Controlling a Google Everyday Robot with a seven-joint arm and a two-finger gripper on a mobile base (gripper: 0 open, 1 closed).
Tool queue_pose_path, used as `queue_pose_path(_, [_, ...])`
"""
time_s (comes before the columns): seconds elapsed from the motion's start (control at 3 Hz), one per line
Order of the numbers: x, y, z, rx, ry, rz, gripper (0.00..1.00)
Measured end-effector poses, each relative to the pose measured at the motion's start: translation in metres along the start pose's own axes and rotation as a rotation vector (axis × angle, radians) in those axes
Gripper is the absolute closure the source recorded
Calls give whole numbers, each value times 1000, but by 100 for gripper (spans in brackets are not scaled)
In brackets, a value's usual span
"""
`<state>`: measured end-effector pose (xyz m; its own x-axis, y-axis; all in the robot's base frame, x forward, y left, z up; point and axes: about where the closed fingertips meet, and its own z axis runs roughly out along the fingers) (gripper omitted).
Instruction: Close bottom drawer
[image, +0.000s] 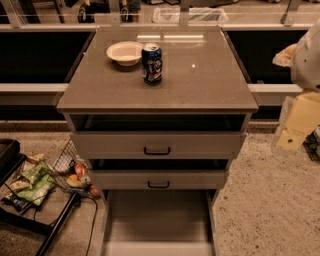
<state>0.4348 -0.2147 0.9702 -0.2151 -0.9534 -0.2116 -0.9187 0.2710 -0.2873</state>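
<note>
The bottom drawer (159, 220) is pulled far out toward me, its pale bare interior showing. Its front (159, 248) lies at the lower edge of the view and its handle is out of sight. Above it are two like drawers, the middle one (159, 179) and the top one (157, 144), each slightly open and with a black handle. My gripper (296, 125) hangs at the right edge of the view, beside the cabinet's right side, higher than the cabinet top and apart from it.
A white bowl (125, 52) and a blue can (151, 63) stand on the cabinet top (200, 85). A wire basket (65, 162) and a low rack holding snack packs (30, 185) sit on the floor at the left. Speckled floor (270, 210) lies to the right.
</note>
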Motion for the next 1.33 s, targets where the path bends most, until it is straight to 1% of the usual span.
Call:
queue_pose_path(0.33, [13,32,16,23,-13,21,0])
queue_pose_path(0.67, [49,70,38,68,-6,82,0])
queue_pose_path(1.0, [84,103,79,107,54,109,0])
queue_pose_path(1.33, [125,145,156,58,133,120,0])
